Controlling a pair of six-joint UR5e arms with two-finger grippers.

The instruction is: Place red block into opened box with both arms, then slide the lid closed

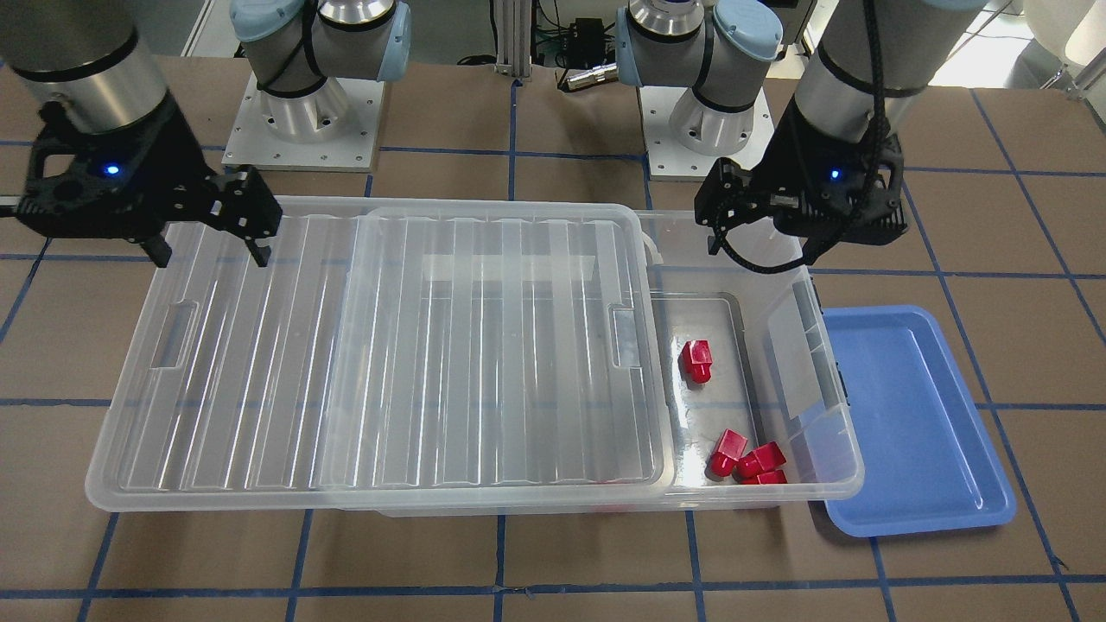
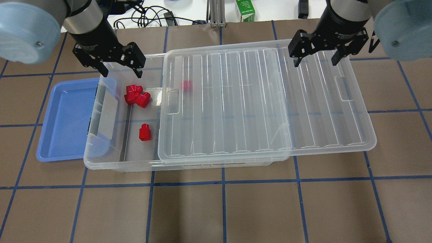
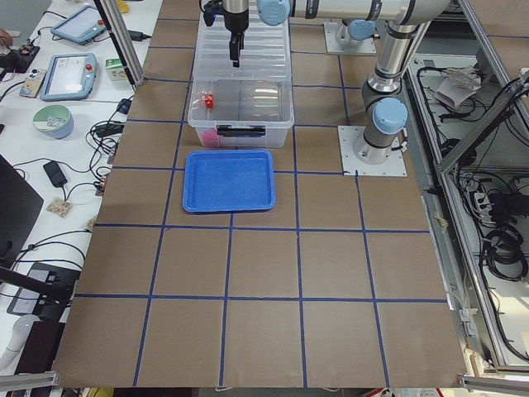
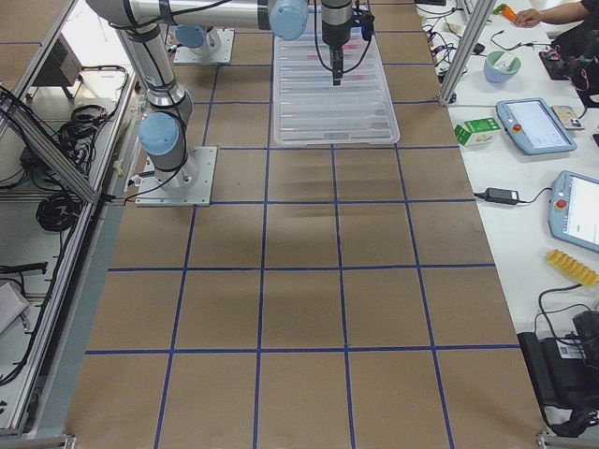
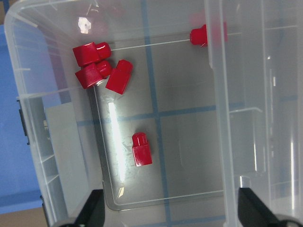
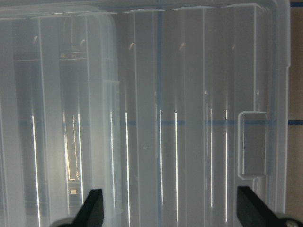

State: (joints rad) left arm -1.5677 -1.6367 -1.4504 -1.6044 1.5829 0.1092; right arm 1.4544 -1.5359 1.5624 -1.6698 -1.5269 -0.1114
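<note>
Several red blocks are seen inside the box (image 2: 101, 162) at frame left, exposed because the lid (image 2: 256, 101) is offset rightward. Left gripper (image 2: 121, 72) and right gripper (image 2: 315, 62) are held wide open, empty.

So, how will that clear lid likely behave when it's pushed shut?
The lid looks thin and clear, so probably light; its long ribs likely keep it fairly stiff. It rests on the box rim, plastic on plastic, so it should slide easily. Overhanging one end, it may skew or tip if pushed off-centre.
</note>
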